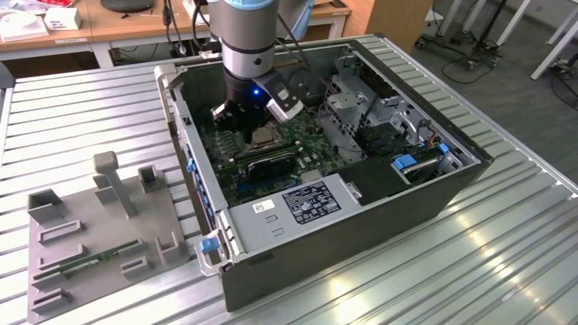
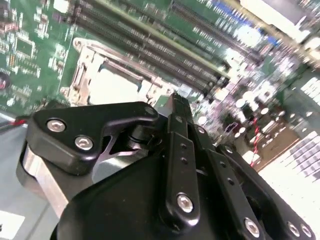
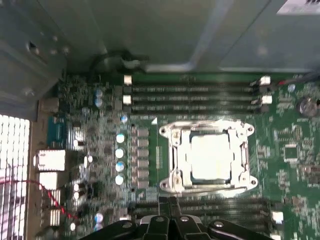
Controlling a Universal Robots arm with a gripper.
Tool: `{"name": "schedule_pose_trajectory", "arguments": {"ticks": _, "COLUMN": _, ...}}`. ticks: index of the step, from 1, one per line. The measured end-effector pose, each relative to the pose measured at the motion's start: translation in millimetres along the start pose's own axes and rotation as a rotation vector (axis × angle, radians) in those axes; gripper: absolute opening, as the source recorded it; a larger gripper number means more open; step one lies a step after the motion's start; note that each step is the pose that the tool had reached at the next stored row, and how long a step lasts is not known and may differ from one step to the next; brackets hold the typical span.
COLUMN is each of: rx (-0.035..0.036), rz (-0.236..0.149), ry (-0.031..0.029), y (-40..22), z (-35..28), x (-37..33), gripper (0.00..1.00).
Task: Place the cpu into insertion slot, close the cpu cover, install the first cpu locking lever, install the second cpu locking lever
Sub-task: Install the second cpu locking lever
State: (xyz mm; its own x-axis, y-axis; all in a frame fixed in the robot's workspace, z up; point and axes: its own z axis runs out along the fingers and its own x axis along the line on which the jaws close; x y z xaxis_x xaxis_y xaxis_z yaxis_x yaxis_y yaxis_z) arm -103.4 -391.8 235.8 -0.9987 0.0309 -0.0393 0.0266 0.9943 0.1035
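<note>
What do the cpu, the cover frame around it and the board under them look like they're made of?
The cpu: likely metal-topped, a pale, smooth, bright face. The cpu cover: apparently thin stamped metal, silvery, with glinting edges and a cut-out centre. The circuit board: green laminate, probably fibreglass, matte and studded with small components. The gripper, dark with shiny screws, hangs beside the socket.
</note>
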Motion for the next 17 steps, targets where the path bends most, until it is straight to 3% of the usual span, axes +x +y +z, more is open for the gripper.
{"name": "schedule_pose_trajectory", "arguments": {"ticks": 2, "rx": 0.0348, "rz": -0.001, "ry": -0.0008, "y": 1.9, "z": 0.2, "x": -0.3, "gripper": 0.11}}
{"name": "schedule_pose_trajectory", "arguments": {"ticks": 3, "rx": 0.0425, "rz": -0.002, "ry": -0.0011, "y": 3.2, "z": 0.4, "x": -0.6, "gripper": 0.11}}
{"name": "schedule_pose_trajectory", "arguments": {"ticks": 7, "rx": 0.0444, "rz": -0.002, "ry": -0.0009, "y": 6.9, "z": 1.0, "x": -6.2, "gripper": 0.11}}
{"name": "schedule_pose_trajectory", "arguments": {"ticks": 15, "rx": 0.0443, "rz": -0.002, "ry": 0.0001, "y": 10.2, "z": 2.7, "x": -36.7, "gripper": 0.11}}
{"name": "schedule_pose_trajectory", "arguments": {"ticks": 17, "rx": 0.0444, "rz": -0.002, "ry": 0.0002, "y": 12.0, "z": 2.9, "x": -39.7, "gripper": 0.11}}
